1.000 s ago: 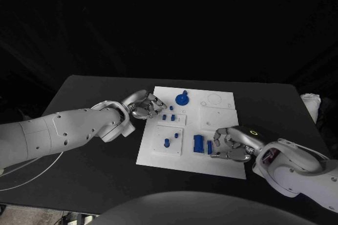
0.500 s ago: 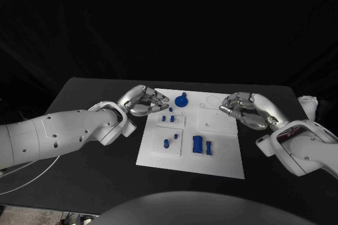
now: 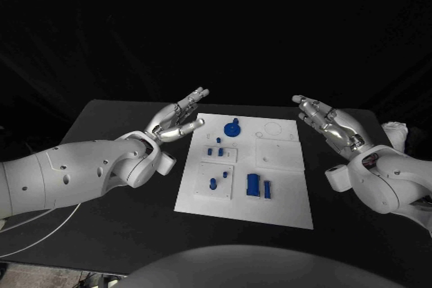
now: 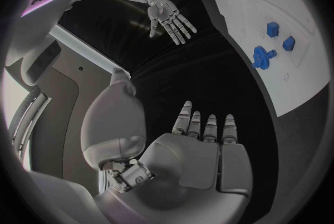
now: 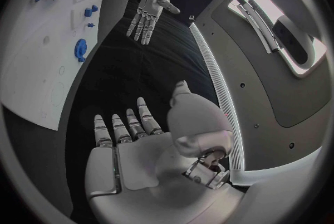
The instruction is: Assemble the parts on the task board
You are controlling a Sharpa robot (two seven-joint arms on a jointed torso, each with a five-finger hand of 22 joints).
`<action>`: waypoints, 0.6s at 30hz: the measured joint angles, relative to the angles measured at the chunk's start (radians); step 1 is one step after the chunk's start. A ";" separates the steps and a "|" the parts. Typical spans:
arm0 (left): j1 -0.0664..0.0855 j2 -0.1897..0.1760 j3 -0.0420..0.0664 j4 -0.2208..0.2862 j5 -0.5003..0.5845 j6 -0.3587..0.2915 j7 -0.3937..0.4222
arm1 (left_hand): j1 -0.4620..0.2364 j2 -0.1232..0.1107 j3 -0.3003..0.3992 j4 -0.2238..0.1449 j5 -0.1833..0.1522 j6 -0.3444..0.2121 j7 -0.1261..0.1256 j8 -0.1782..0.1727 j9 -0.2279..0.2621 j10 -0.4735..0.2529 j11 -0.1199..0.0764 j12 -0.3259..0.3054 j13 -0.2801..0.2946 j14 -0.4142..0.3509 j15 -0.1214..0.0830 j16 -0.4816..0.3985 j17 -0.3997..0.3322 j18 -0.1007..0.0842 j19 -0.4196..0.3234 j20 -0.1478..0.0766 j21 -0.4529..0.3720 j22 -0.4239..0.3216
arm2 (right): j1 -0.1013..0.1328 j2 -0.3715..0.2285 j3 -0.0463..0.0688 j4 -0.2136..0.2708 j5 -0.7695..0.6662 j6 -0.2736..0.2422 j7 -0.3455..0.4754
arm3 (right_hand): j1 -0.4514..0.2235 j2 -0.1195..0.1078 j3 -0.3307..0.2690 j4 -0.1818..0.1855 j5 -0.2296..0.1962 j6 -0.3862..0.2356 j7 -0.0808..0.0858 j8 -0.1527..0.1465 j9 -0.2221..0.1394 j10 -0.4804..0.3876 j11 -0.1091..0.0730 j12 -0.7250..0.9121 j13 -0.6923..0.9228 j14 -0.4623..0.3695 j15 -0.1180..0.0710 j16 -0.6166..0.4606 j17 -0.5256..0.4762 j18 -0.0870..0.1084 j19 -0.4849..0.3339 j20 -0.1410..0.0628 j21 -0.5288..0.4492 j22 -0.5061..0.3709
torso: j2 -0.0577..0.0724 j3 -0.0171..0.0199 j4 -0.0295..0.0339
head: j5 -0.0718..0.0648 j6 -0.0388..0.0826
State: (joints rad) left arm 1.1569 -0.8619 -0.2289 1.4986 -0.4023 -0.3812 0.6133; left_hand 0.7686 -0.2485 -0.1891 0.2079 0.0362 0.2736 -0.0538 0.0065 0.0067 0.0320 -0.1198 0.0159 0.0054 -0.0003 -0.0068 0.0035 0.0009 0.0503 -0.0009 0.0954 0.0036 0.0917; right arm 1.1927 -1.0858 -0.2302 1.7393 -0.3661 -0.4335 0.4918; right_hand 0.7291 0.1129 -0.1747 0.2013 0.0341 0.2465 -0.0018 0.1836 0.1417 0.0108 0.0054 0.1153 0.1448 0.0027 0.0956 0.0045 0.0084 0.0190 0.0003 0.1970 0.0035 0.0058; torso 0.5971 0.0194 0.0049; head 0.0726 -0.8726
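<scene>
Left hand (image 3: 177, 120) is hovering upper left of centre, fingers stretched flat & apart, holding nothing; right hand (image 3: 326, 124) is doing likewise at upper right (also touching nothing). Task board (image 3: 279, 200) is lying mid-frame between them w/ blue parts (image 3: 254, 184) sitting on it.

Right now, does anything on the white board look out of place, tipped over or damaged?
Nothing stands out. The task board lies flat on the black table, and the blue parts sit on it in tidy groups. Both the left hand and the right hand are raised, holding nothing.
</scene>
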 measured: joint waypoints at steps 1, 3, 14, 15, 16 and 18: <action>-0.001 0.000 0.001 0.000 0.000 -0.001 -0.001 | -0.137 0.043 0.034 -0.034 -0.022 -0.046 0.034 -0.003 -0.003 -0.020 0.020 -0.009 -0.002 0.001 0.002 0.000 0.000 -0.032 0.000 -0.046 0.000 -0.044 | -0.001 0.001 0.002 -0.001 0.000 -0.001 -0.001 | -0.129 -0.020 0.033 -0.033 -0.021 -0.043 0.001 -0.032 -0.025 -0.004 -0.004 -0.020 -0.025 -0.001 -0.049 -0.001 -0.004 -0.009 0.000 -0.035 0.000 -0.002 | 0.000 0.0000 0.0000 | 0.000 0.000; -0.004 0.001 0.008 0.000 0.001 -0.004 -0.003 | -0.339 0.109 0.086 -0.086 -0.033 -0.117 0.051 -0.003 -0.004 -0.031 0.099 -0.013 -0.003 0.001 0.002 0.000 0.000 -0.043 0.001 -0.086 0.000 -0.083 | -0.005 0.007 0.009 -0.006 0.002 -0.006 -0.002 | -0.317 -0.094 0.082 -0.082 -0.031 -0.106 0.002 -0.079 -0.078 -0.005 -0.005 -0.096 -0.079 -0.002 -0.087 -0.002 -0.006 -0.013 -0.001 -0.085 0.000 -0.003 | 0.000 -0.0001 -0.0001 | -0.001 0.003; -0.061 0.045 0.139 0.036 0.119 -0.119 -0.031 | -0.760 0.250 0.188 -0.204 -0.034 -0.269 0.053 -0.003 -0.006 -0.032 0.115 -0.013 -0.005 0.001 0.002 0.000 0.000 -0.043 0.001 -0.092 0.000 -0.091 | -0.088 0.190 0.150 -0.102 0.122 -0.118 -0.001 | -0.720 -0.112 0.175 -0.197 -0.031 -0.243 0.002 -0.180 -0.141 -0.005 -0.005 -0.112 -0.144 -0.003 -0.091 -0.002 -0.008 -0.013 -0.001 -0.192 0.000 -0.005 | -0.015 -0.0057 -0.0013 | -0.026 0.097; -0.069 0.052 0.157 0.042 0.146 -0.144 -0.036 | -0.760 0.250 0.188 -0.204 -0.034 -0.269 0.053 -0.003 -0.006 -0.032 0.115 -0.013 -0.005 0.001 0.002 0.000 0.000 -0.043 0.001 -0.092 0.000 -0.091 | -0.099 0.216 0.167 -0.114 0.148 -0.140 0.000 | -0.723 -0.112 0.175 -0.197 -0.031 -0.243 0.002 -0.180 -0.141 -0.005 -0.005 -0.112 -0.144 -0.003 -0.091 -0.002 -0.008 -0.013 0.000 -0.192 0.000 -0.005 | -0.018 -0.0065 -0.0015 | -0.029 0.110; -0.075 0.057 0.168 0.046 0.166 -0.163 -0.040 | -0.761 0.248 0.188 -0.204 -0.034 -0.269 0.053 -0.003 -0.006 -0.032 0.115 -0.013 -0.005 0.001 0.002 0.000 0.000 -0.043 0.001 -0.092 0.000 -0.091 | -0.106 0.232 0.179 -0.122 0.166 -0.157 0.000 | -0.723 -0.112 0.175 -0.197 -0.031 -0.243 0.002 -0.180 -0.141 -0.005 -0.005 -0.112 -0.144 -0.003 -0.091 -0.002 -0.008 -0.013 -0.001 -0.192 0.000 -0.005 | -0.020 -0.0075 -0.0019 | -0.033 0.123; -0.085 0.065 0.189 0.054 0.206 -0.201 -0.049 | -0.761 0.249 0.188 -0.204 -0.034 -0.269 0.053 -0.003 -0.006 -0.032 0.114 -0.013 -0.005 0.001 0.002 0.000 0.000 -0.043 0.001 -0.092 0.000 -0.091 | -0.119 0.259 0.198 -0.137 0.204 -0.189 0.002 | -0.723 -0.112 0.175 -0.197 -0.031 -0.243 0.002 -0.180 -0.141 -0.005 -0.005 -0.112 -0.144 -0.003 -0.091 -0.002 -0.008 -0.013 -0.001 -0.192 0.000 -0.005 | -0.026 -0.0096 -0.0026 | -0.041 0.156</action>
State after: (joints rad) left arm 1.0718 -0.7973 -0.0404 1.5522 -0.1960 -0.5821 0.5648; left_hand 0.0074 0.0000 -0.0009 0.0035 0.0027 0.0051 -0.0005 0.0031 0.0009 0.0001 -0.0053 0.0032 0.0009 0.0005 -0.0049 0.0035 0.0010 0.0068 0.0002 0.0031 0.0036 0.0009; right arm 1.0739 -0.8266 -0.0327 1.6021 -0.1625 -0.6228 0.4938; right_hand 0.0064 0.0006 0.0003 0.0040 0.0034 0.0035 -0.0002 0.0034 0.0009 0.0055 0.0000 0.0035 0.0009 0.0000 0.0049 0.0028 0.0008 0.0059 -0.0002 0.0051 0.0037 0.0009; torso 0.5708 0.0098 0.0023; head 0.0313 -0.7171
